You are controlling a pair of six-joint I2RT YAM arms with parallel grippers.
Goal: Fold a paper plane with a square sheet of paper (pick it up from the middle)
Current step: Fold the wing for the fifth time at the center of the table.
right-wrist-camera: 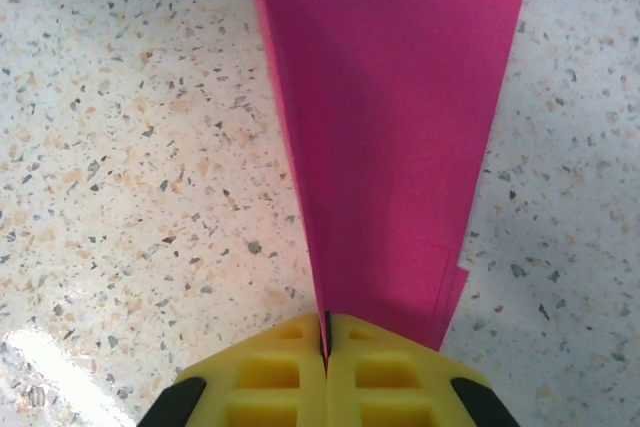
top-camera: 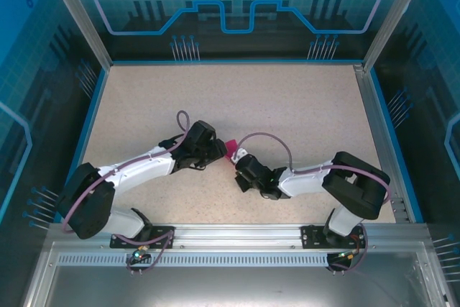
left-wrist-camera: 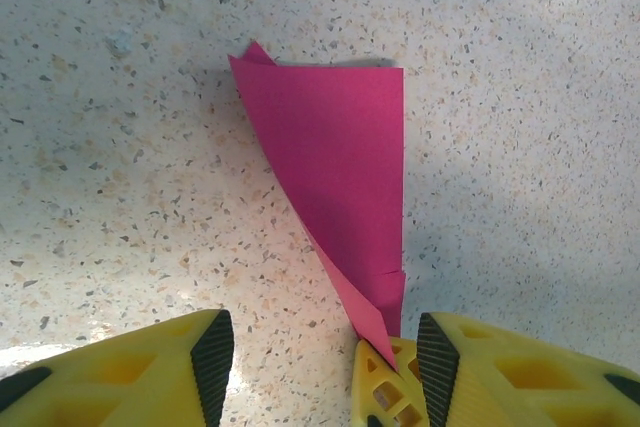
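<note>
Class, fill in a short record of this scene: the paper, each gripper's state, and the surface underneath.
Paper: the paper plane, magenta-pink, folded, tapering to a narrow end
Right gripper: shut on the paper plane's narrow end
Left gripper: open, jaws standing on either side of that narrow end, not clamping it
Surface: speckled table

Setting was a robotics lab cell: speckled bench boxed by aluminium posts and blue panels printed with gear and circuit motifs; left arm and right arm bolted to a slotted rail.
</note>
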